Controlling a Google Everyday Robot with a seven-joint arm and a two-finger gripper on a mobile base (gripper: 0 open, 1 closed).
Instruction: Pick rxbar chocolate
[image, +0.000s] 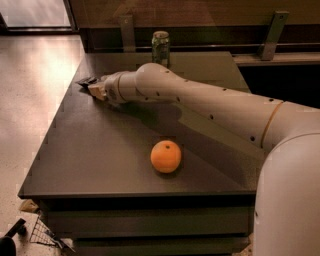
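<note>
Reaching toward the upper left of frame, the arm (210, 105) puts the claw (94, 89) low at the left edge of the bench (100, 150). Dark sliver at the claw tip is the rxbar chocolate (86, 80), touching it. Can't tell whether the claw is open or gripping. Lower centre: orange (166, 156), well apart. Top centre: green can (160, 46), upright.

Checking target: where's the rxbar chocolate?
Camera view, far left on the table: the rxbar chocolate lies by the end effector, away from the orange.
</note>
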